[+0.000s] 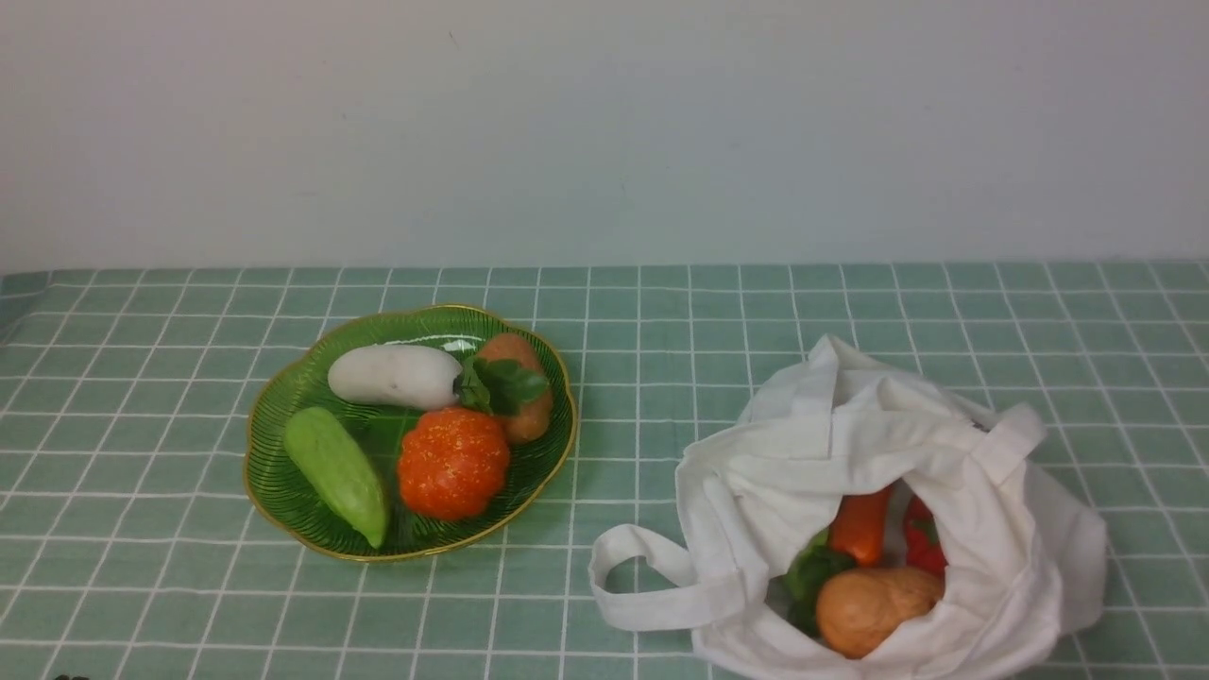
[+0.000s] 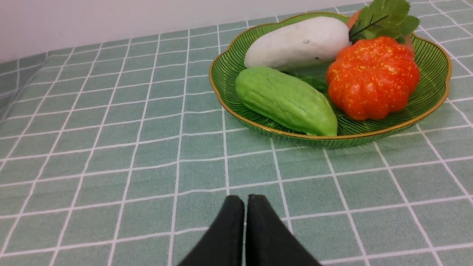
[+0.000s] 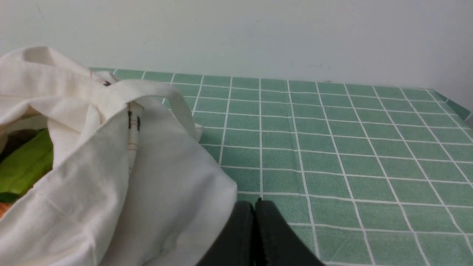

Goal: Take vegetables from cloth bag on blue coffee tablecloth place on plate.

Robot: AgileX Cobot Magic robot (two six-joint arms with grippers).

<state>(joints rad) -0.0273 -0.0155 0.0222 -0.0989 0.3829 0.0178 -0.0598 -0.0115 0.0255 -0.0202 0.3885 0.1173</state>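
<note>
Both grippers' jaws are pressed together empty, the white radish (image 1: 395,376) is judged delivered onto the plate (image 1: 283,491); next, retrieval from the cloth bag (image 1: 850,425) is required.

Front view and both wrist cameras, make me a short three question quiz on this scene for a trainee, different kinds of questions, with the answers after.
1. True or false: the white radish lies on the green plate.
2. Multiple choice: what shows in the mouth of the cloth bag? A) only a pale green gourd B) a brown potato with orange and red pieces behind it C) nothing
3. Fill in: the left gripper and the right gripper are both ____ and hold nothing.

Key
1. True; it lies beside the green gourd and the orange pumpkin.
2. B
3. shut
</note>
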